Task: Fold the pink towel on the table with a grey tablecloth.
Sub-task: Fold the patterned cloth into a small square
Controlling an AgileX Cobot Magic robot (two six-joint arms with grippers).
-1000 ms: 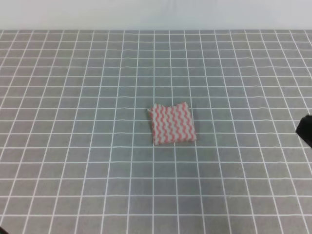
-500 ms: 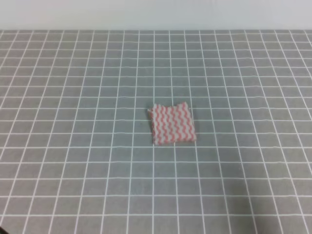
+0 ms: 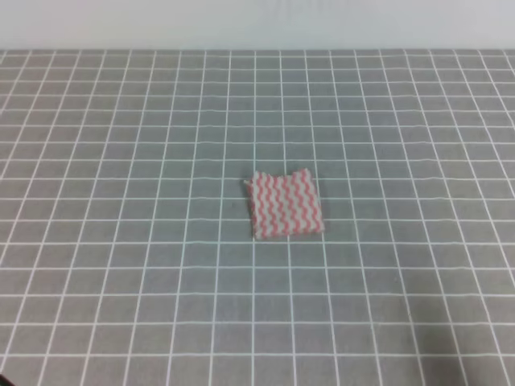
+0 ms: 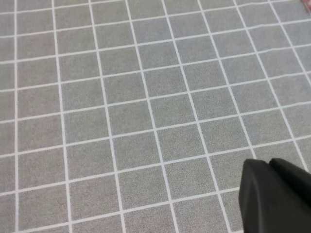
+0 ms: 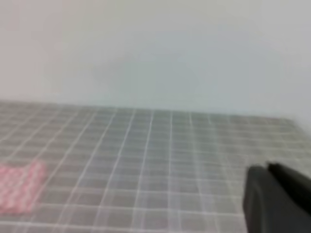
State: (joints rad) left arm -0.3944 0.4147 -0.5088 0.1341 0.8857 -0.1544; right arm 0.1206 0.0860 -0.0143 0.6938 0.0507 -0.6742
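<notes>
The pink towel (image 3: 286,205) lies folded into a small, roughly square pad with wavy pink-and-white stripes, near the middle of the table with a grey tablecloth (image 3: 121,161). Neither gripper shows in the high view. In the left wrist view my left gripper (image 4: 267,165) is a black block low at the right, its two fingers pressed together over bare grid cloth (image 4: 146,97). The blurred right wrist view shows my right gripper (image 5: 266,167) the same way, shut and empty, with the towel (image 5: 19,187) far off at the lower left.
A pale wall (image 3: 257,24) runs along the table's far edge. Nothing other than the towel lies on the grid cloth in any view.
A dark part of the right arm at the right edge of the high view one second ago has gone out of view. The towel has not moved.
</notes>
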